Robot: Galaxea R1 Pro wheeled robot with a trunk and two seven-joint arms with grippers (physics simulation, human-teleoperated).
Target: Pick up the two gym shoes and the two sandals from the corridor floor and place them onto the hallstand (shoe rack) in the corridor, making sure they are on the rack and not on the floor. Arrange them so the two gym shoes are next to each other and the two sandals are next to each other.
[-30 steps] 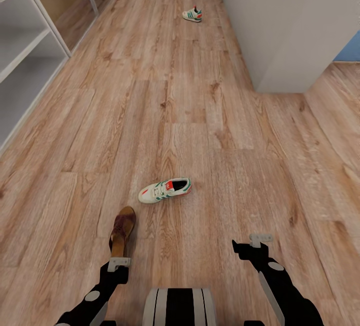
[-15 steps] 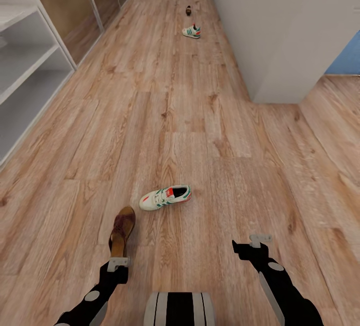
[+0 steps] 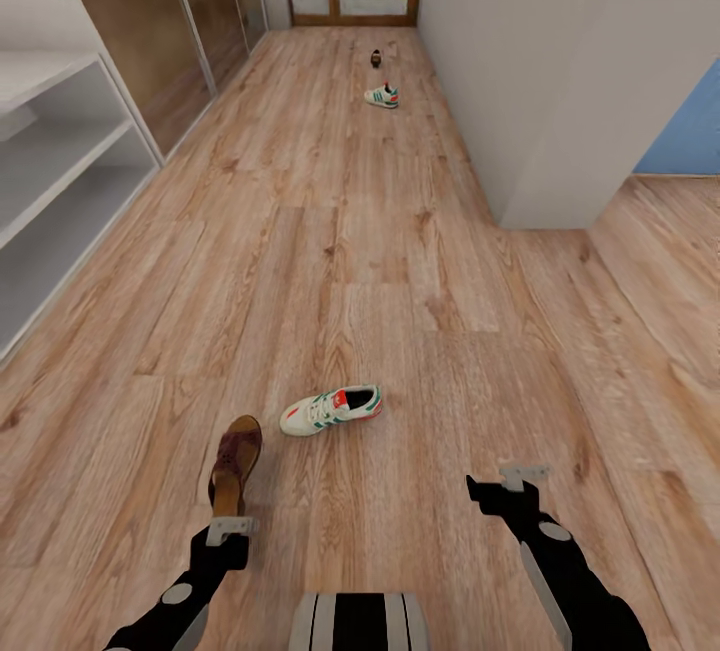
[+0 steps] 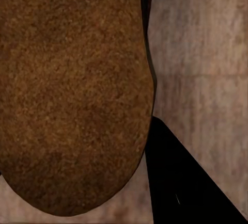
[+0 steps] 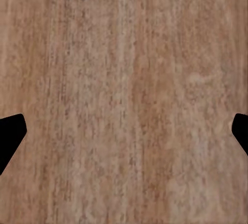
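A dark brown leather open sandal (image 3: 234, 463) lay on the light brown wood-plank corridor floor (image 3: 400, 261) just ahead of the left gripper (image 3: 228, 529), its heel end nearest that gripper and its long axis running almost straight away from the robot, tilted slightly right; the left wrist view showed its brown footbed (image 4: 72, 95) close below one black finger (image 4: 181, 182), so I could not tell whether the left gripper was apart or together. A white lace-up sneaker with green side stripes and a red tongue patch (image 3: 331, 408) lay just to the right and beyond, lengthwise across the corridor, toe to the left; the left arm looked nearer to both. The right gripper (image 3: 505, 486) hung over bare planks, its fingers spread wide and holding nothing. A second sneaker (image 3: 381, 96) and a second dark sandal (image 3: 376, 58) lay far down the corridor; the light-grey shelved hallstand (image 3: 50, 161) stood at the left. No legible writing or brand showed.
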